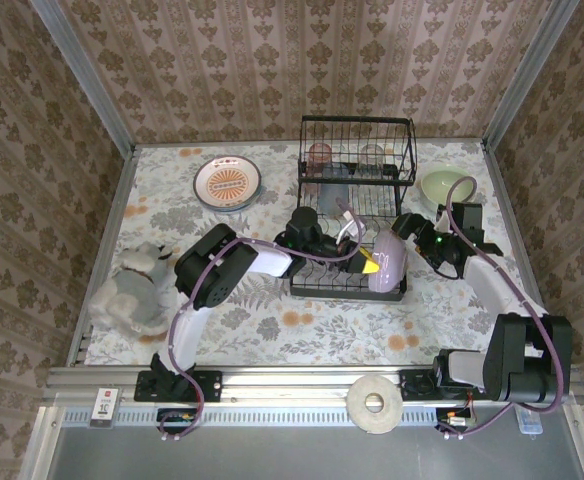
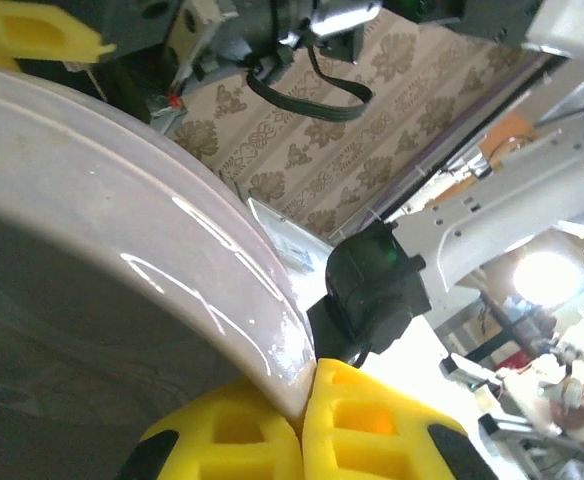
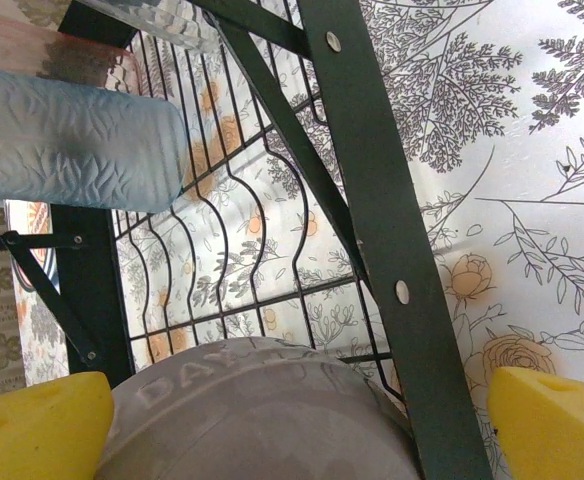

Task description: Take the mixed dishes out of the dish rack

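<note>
At eleven o'clock on the table [image 1: 272, 320], an orange-centred plate [image 1: 227, 183] is laid flat. At the five o'clock corner of the dish rack [image 1: 362, 200], the lilac bowl [image 1: 387, 262] is held tilted, its rim pinched by the left gripper [image 2: 297, 420]; the right gripper [image 3: 294, 420] is spread wide around its base. At two o'clock, a cream-green bowl [image 1: 446, 188] is set down.

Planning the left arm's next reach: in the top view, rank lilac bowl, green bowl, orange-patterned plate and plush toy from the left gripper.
1. Lilac bowl, in the left gripper, centre.
2. Green bowl, far right.
3. Orange-patterned plate, far left.
4. Plush toy, left edge.
</note>
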